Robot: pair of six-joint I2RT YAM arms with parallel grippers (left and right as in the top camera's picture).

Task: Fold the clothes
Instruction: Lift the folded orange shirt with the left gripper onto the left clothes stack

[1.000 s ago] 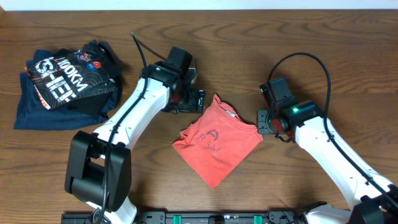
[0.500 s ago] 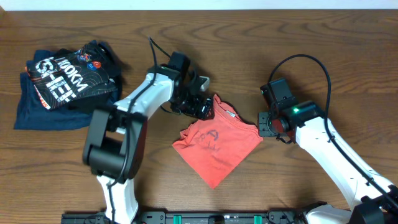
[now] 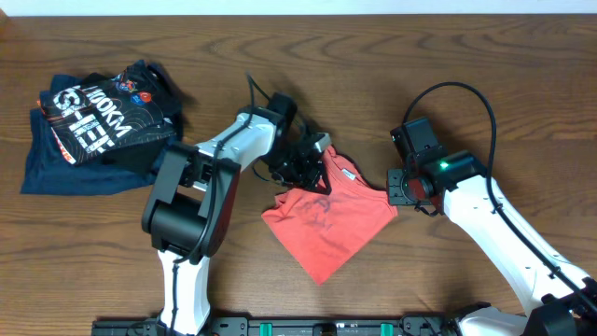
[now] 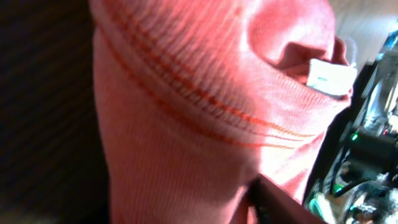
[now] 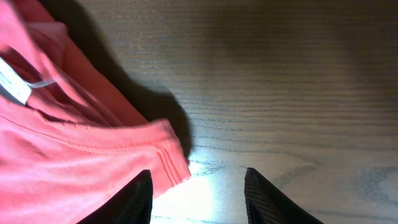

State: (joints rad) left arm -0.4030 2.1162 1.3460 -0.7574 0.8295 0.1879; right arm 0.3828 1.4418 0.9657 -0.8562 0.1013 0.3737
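The coral-red shirt (image 3: 331, 217) lies crumpled at the table's middle; its chest logo is hidden. My left gripper (image 3: 309, 168) is at the shirt's upper left edge, closing on the fabric. In the left wrist view the shirt (image 4: 186, 112) fills the frame with a seam and a white neck label, and one dark finger shows at the bottom right. My right gripper (image 3: 399, 187) is open at the shirt's right edge. In the right wrist view the gripper (image 5: 198, 199) is low over the wood, and a hemmed corner of the shirt (image 5: 81, 162) lies by its left finger.
A pile of navy and black garments with white lettering (image 3: 98, 126) lies at the far left. Bare wooden table (image 3: 448, 56) surrounds the shirt. A black cable (image 3: 466, 89) loops above the right arm.
My left gripper has moved right onto the shirt's upper left edge and is closing on it. The fabric there has shifted and the logo no longer shows. The right arm has not moved.
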